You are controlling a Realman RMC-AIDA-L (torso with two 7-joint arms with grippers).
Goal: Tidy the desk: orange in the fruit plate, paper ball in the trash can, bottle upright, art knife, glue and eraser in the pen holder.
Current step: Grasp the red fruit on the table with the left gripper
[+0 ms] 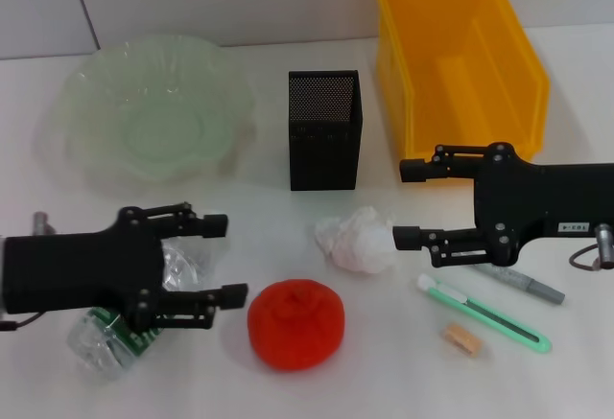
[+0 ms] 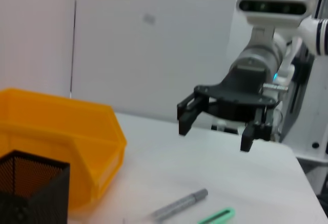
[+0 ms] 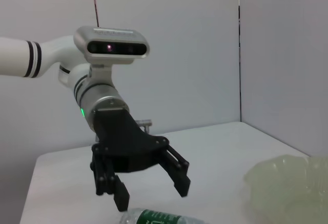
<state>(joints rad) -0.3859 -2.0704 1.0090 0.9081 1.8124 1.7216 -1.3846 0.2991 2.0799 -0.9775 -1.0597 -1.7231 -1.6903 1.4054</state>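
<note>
While both arms hover over the worktop [image 1: 288,390], we note the yellow trash can [image 1: 460,55], fruit plate [image 1: 153,112] and pen holder [image 1: 324,129] stand at the back. The bottle [image 1: 115,337] lies flat beneath the left claw [image 1: 225,261], jaws spread and empty; right claw [image 1: 408,203], likewise spread, hangs beside the paper ball [image 1: 357,239]. We judge the bottle is next: descend squarely, close mid-body, tilt upright. The orange [image 1: 295,323] waits nearby.

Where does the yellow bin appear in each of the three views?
Head view: yellow bin at the far right, beside the black pen holder.
Left wrist view: bin at the left, behind the pen holder.
Right wrist view: not in it.
Shared landmark: the pen holder.
</note>
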